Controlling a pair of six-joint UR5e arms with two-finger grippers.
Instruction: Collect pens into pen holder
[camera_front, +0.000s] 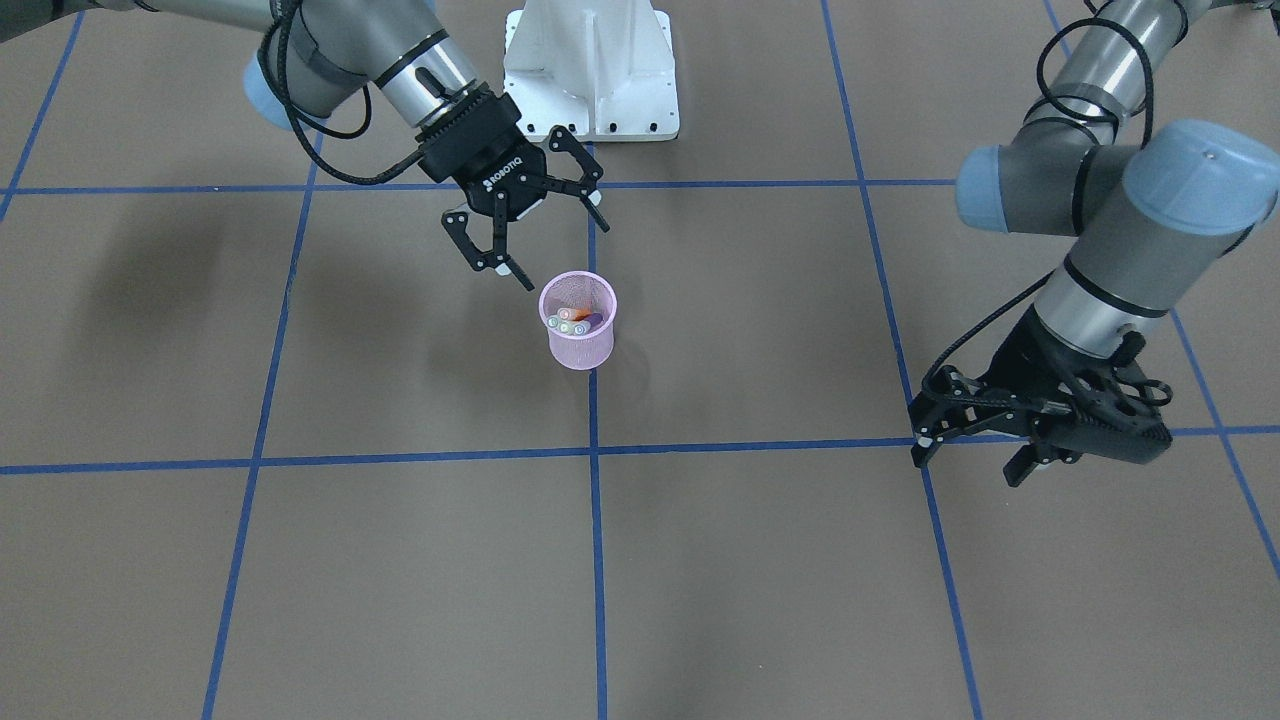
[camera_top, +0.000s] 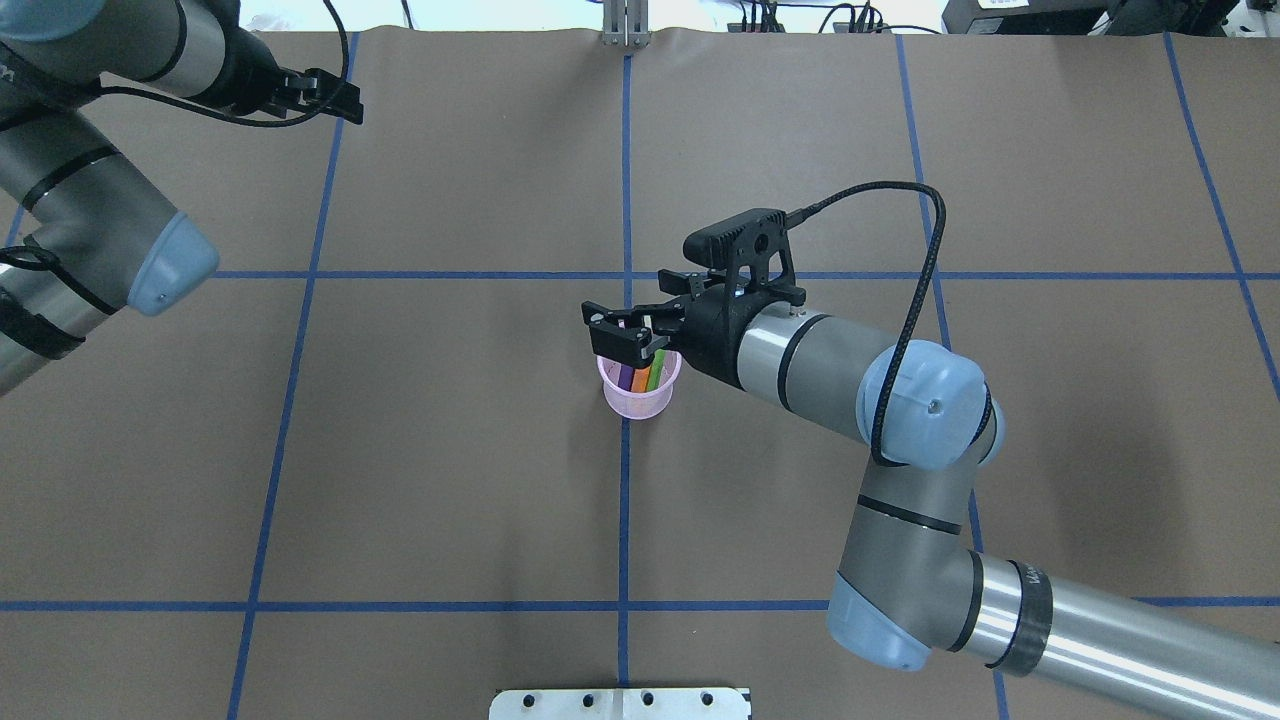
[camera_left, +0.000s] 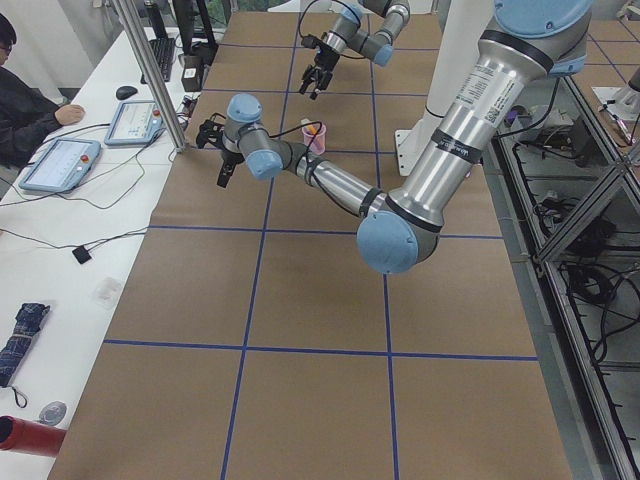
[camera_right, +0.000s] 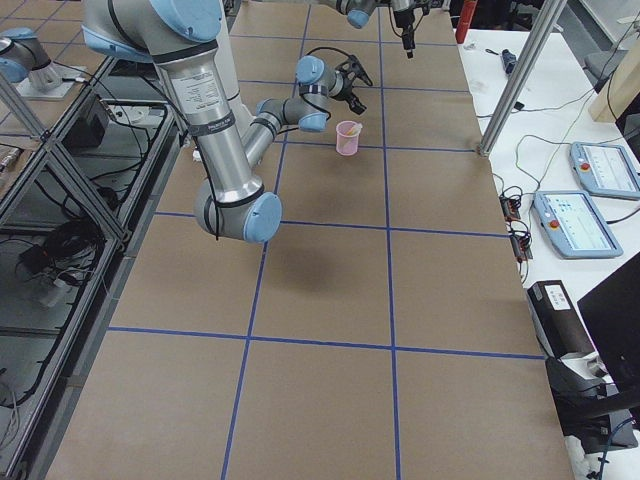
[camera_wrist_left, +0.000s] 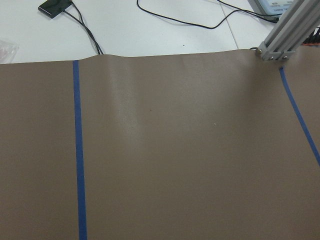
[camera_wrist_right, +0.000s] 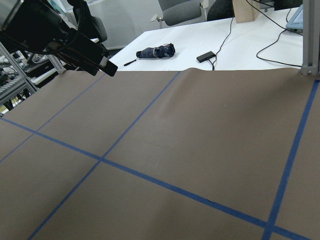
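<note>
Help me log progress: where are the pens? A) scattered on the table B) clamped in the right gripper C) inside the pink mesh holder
C: the pens stand inside the pen holder, and the right gripper close by is open and empty.

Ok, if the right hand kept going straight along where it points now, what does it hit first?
Probably the pen holder: the open right hand slants down just above its rim. Depth is unclear; it might pass over to the table.
</note>
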